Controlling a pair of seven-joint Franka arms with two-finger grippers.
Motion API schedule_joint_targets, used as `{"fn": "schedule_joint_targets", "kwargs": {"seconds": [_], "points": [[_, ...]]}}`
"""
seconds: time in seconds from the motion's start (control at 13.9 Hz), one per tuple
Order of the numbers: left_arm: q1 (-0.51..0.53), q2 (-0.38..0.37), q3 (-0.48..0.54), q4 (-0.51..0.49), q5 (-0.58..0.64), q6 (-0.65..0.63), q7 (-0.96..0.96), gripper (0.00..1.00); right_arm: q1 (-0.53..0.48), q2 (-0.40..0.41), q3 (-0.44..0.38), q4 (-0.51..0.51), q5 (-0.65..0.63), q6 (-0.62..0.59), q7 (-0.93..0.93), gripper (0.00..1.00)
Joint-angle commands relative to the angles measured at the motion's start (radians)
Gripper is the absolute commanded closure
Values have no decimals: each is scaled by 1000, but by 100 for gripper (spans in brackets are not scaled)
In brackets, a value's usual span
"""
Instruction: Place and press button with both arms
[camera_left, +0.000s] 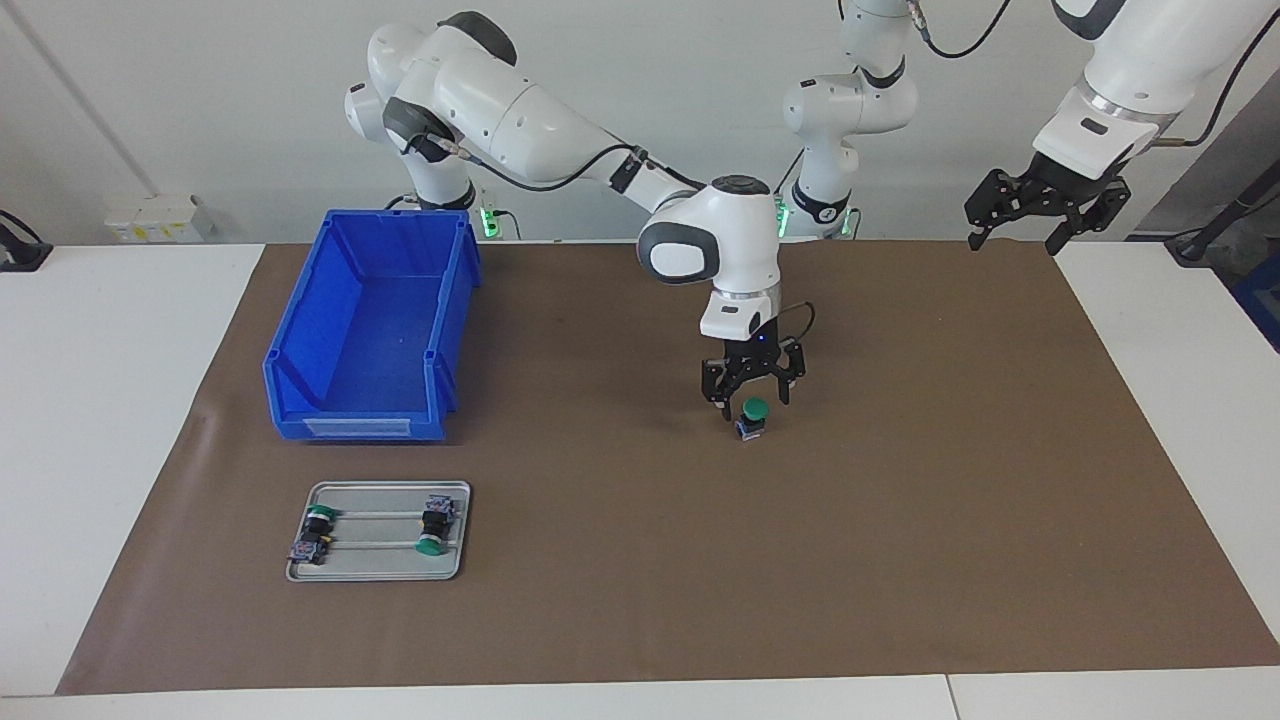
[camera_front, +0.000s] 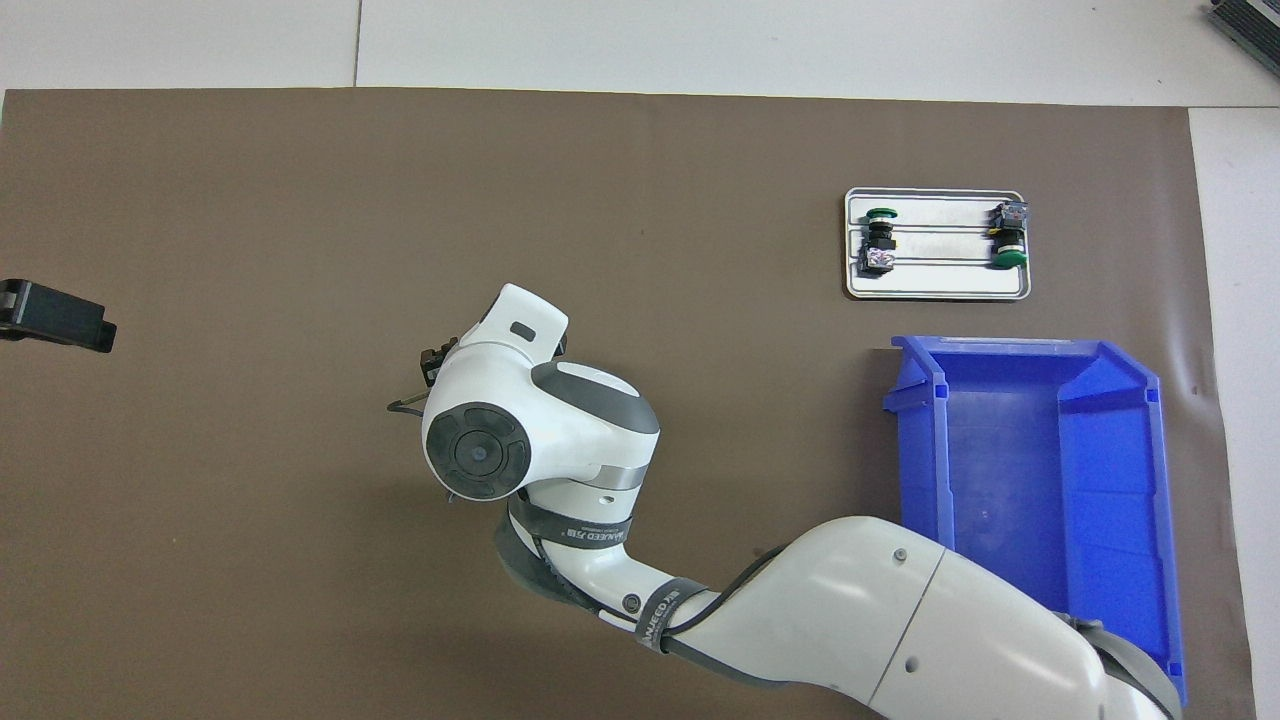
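The button (camera_left: 753, 416) stands upright on the brown mat near the middle of the bench, its round green cap on top, a black barrel under it and a blue-grey block at the base touching the mat. It is apart from the other things on the bench. The overhead view hides it under the right arm's wrist. The right gripper (camera_left: 752, 388) points down at a slant just above it, its fingers (camera_left: 722, 392) spread to either side of the cap, not closed on it.
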Motion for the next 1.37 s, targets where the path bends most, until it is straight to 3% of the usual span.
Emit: {"fn": "schedule_joint_targets", "kwargs": {"seconds": [0.0, 0.79, 1.08, 1.23, 1.3], "points": [[12, -33, -5, -34, -9, -4, -1, 0, -10, 20, 19, 15, -27, -4, -21, 1], [12, -31, -5, -34, -9, -4, -1, 0, -5, 22, 19, -8, -30, -10, -22, 16], [12, -31, -5, -34, -9, -4, -1, 0, -5, 22, 19, -8, -30, -12, -22, 44], [12, -31, -5, -34, -9, -4, -1, 0, -4, 20, 19, -5, -32, -21, -22, 100], [12, -31, -5, -34, -9, -4, -1, 0, -4, 22, 19, -4, -33, -33, -22, 100]]}}
